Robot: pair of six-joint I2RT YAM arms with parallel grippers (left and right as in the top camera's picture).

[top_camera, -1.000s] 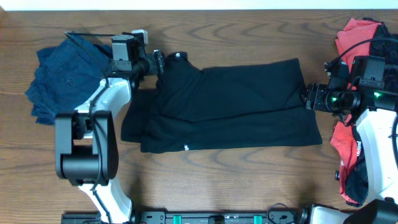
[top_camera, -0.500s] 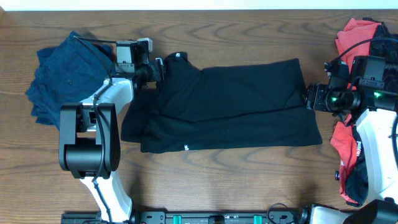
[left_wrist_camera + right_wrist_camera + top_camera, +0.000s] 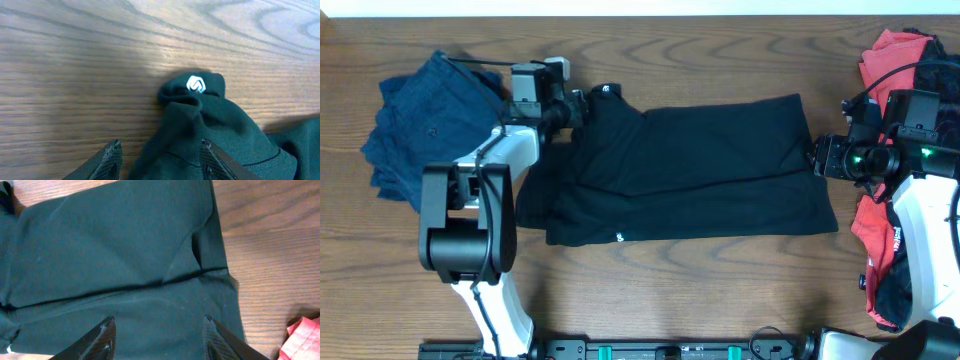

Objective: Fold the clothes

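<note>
Surroundings: a navy garment (image 3: pixel 415 125) lies crumpled near the table's (image 3: pixel 720 290) far-left corner, just beside the left arm (image 3: pixel 470 220). Red garments (image 3: pixel 885 55) are heaped along the right edge. They are partly covered by the right arm (image 3: pixel 920 200), and a black-and-red piece (image 3: pixel 880 265) is seen lower down that edge. A corner of red cloth (image 3: pixel 302 337) shows in the right wrist view, apart from the shirt.

Task item: the black shirt (image 3: pixel 700 170) is spread across the middle of the table, with 1 layer folded over along its length. 1 small white logo (image 3: pixel 618 237) is seen at its near hem. A 2nd logo (image 3: pixel 195 84) sits on a bunched tip of fabric at the far-left corner of the shirt.

Left gripper (image 3: pixel 578 105): it is placed at the shirt's far-left corner. In the wrist view (image 3: pixel 160 150) the fingers (image 3: pixel 112 152) are seen partly apart, with raised black fabric lying between them. Whether the cloth is actually pinched cannot be told.

Right gripper (image 3: pixel 815 158): it is placed at the shirt's right edge. In the wrist view (image 3: pixel 159 330) the fingers (image 3: pixel 105 332) are partly open over flat, unbunched fabric, and nothing is seen clamped.
</note>
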